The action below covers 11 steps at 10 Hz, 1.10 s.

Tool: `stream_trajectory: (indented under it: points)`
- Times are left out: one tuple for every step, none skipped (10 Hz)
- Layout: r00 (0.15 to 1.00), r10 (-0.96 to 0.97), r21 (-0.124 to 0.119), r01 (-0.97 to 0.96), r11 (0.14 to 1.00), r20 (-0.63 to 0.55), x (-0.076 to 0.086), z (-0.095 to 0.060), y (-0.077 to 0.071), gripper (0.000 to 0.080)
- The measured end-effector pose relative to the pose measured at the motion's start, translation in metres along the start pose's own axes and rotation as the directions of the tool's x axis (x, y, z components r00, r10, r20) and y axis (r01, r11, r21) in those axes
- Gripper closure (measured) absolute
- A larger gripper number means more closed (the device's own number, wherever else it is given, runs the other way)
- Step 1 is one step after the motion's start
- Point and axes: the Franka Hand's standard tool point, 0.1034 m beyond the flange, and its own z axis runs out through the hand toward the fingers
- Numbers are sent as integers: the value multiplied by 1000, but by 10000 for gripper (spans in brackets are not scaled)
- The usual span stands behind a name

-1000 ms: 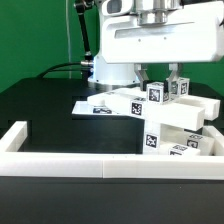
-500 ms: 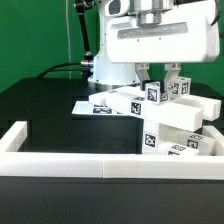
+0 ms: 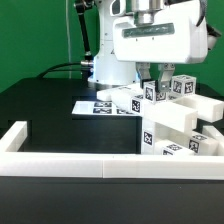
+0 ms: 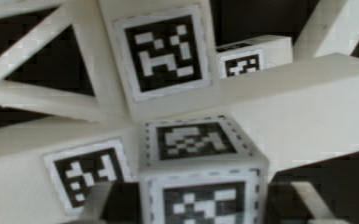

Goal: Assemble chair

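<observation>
White chair (image 3: pixel 170 125) parts are stacked on the black desk (image 3: pixel 50 105) against the border rail (image 3: pixel 100 166), beneath the jaws (closed on a small block), so descent should be kept slow and square.

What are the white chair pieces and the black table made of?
The chair pieces look like hard white plastic: smooth, blocky, slightly glossy, with what seem printed black-and-white tags stuck on. The table seems a matte black board or mat; its exact material isn't clear.
</observation>
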Motion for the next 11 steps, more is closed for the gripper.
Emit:
stream_trajectory:
  points:
    - [1000, -6, -1, 6, 1000, 1, -1, 0, 0, 432]
    - [1000, -12, -2, 12, 1000, 5, -4, -1, -3, 251]
    - [1000, -14, -4, 14, 1000, 6, -5, 0, -3, 251]
    - [1000, -16, -3, 16, 1000, 6, -5, 0, -3, 171]
    - [1000, -17, -3, 17, 1000, 5, -5, 0, -4, 156]
    - [1000, -17, -4, 17, 1000, 6, -5, 0, -3, 156]
    - [1000, -17, -4, 17, 1000, 6, -5, 1, -3, 151]
    - [1000, -17, -4, 17, 1000, 6, -5, 1, -3, 151]
    - [1000, -17, -5, 17, 1000, 6, -5, 1, -3, 151]
    - [1000, -17, -5, 17, 1000, 6, -5, 1, -3, 151]
    - [1000, -17, -5, 17, 1000, 6, -5, 1, -3, 151]
